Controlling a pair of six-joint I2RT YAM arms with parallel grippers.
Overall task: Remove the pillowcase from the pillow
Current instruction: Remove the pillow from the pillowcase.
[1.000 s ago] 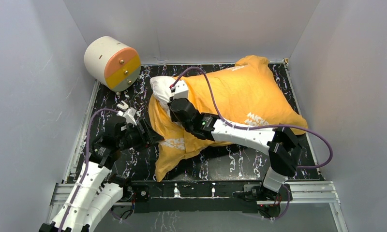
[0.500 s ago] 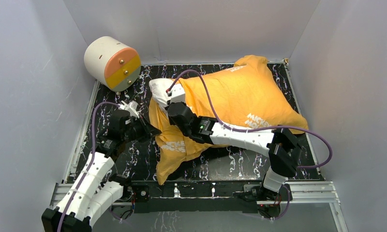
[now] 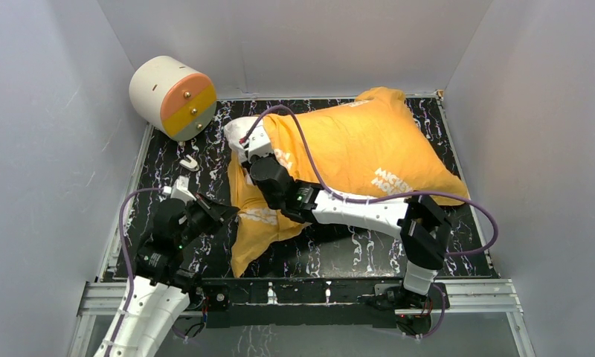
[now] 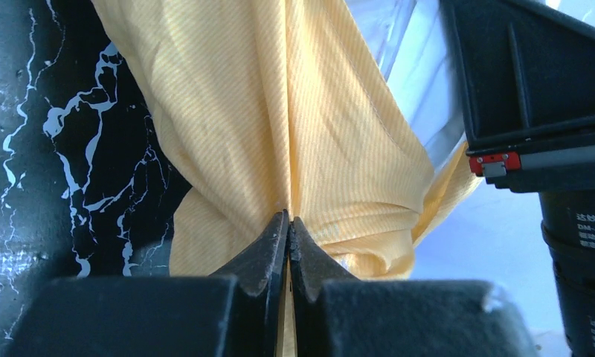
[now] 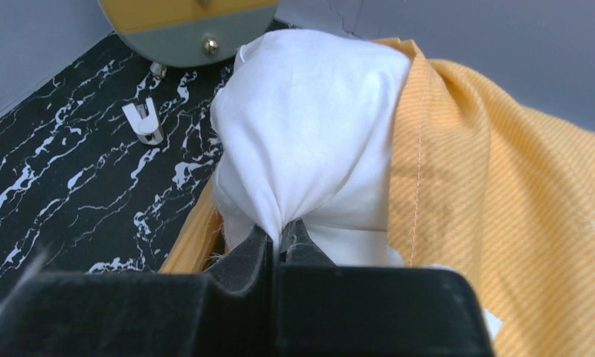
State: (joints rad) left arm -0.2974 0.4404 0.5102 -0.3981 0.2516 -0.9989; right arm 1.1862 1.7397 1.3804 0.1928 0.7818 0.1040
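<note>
Pinching a loose fold of the pillowcase (image 4: 302, 111) fully closed, the left jaws are hovering over the desk (image 3: 168, 171) front-left; the right jaws are clamping the bared corner of the pillow (image 5: 309, 126), so pulling steadily apart is looking best.

Pillowcase (image 3: 354, 145) orange-yellow, white lettering (fine diagonal weave stripes up close). Pillow (image 3: 235, 134) plain white. Table (image 3: 339, 256) black, white marble veins. Cylinder (image 3: 157, 85) cream; end face orange, yellow, grey bands.
</note>
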